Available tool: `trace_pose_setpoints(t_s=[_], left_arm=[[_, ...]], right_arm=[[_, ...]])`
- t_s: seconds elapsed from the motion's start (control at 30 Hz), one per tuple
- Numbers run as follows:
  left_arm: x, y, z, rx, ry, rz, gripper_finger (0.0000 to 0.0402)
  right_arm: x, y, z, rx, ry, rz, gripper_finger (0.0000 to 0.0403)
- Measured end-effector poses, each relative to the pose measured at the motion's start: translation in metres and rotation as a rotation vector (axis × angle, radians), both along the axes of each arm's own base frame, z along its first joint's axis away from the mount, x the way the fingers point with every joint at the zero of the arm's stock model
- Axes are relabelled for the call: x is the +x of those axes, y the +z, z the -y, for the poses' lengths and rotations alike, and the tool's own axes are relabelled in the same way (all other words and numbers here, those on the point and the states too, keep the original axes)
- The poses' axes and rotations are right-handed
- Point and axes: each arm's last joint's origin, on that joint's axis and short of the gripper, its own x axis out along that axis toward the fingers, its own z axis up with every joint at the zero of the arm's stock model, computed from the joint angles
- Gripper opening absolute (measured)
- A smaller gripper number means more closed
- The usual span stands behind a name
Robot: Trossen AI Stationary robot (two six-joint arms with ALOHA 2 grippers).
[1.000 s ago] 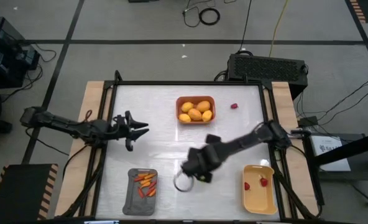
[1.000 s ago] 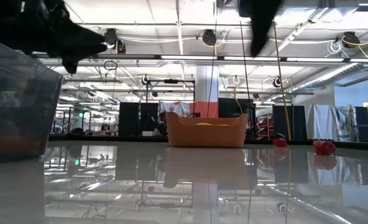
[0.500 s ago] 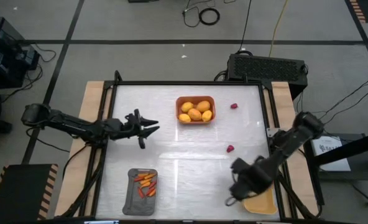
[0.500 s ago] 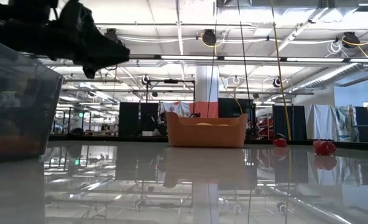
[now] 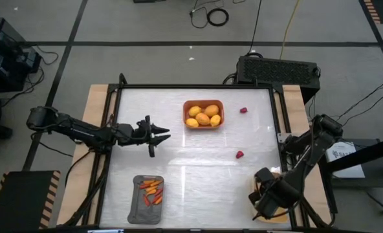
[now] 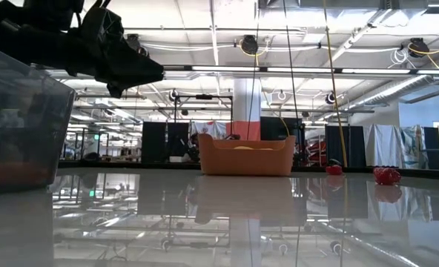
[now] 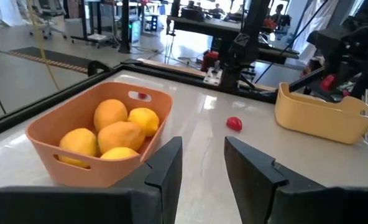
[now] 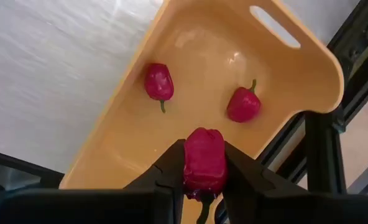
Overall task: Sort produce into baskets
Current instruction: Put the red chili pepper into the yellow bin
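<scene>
Over the pale yellow basket (image 8: 277,53) at the near right corner of the surface (image 5: 198,162), a small red pepper (image 8: 204,160) was held pinched between the fingers of the right gripper (image 5: 268,197); two more peppers (image 8: 158,82) were already lying inside. Step judged in hand: the drop. Next move called for only a release above the basket floor, between the two peppers, clear of the walls. Basket was seen close to the surface's right rail, so little side room was left there; a lift straight up looked safest afterwards.

Left gripper (image 5: 160,134) was hovering mid-surface, fingers partly apart and empty, pointed toward the orange basket (image 7: 59,134) of lemons (image 7: 120,135). Two loose peppers (image 5: 239,154) were still out on the surface, well apart, with open room all around both. Red and orange chili peppers were in the grey basket (image 5: 137,206) at the near edge.
</scene>
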Motion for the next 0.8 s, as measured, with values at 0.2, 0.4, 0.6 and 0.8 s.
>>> trace_pose_setpoints(t_s=[0.2, 0.4, 0.6, 0.8], left_arm=[[0.0, 0.0, 0.0, 0.0, -0.003, -0.004, 0.0127], [0.0, 0.0, 0.002, -0.005, -0.057, -0.004, 0.0127], [0.0, 0.0, 0.003, -0.01, -0.103, -0.005, 0.0127], [0.0, -0.001, 0.003, 0.011, -0.106, -0.018, 0.0127]], right_arm=[[-0.003, 0.0, -0.001, 0.018, -0.05, -0.051, 0.0115], [-0.003, 0.0, -0.001, 0.032, -0.039, -0.066, 0.0165], [0.001, 0.005, 0.007, 0.048, 0.004, -0.059, 0.0199], [0.017, 0.015, 0.034, 0.02, 0.002, 0.024, 0.0206]])
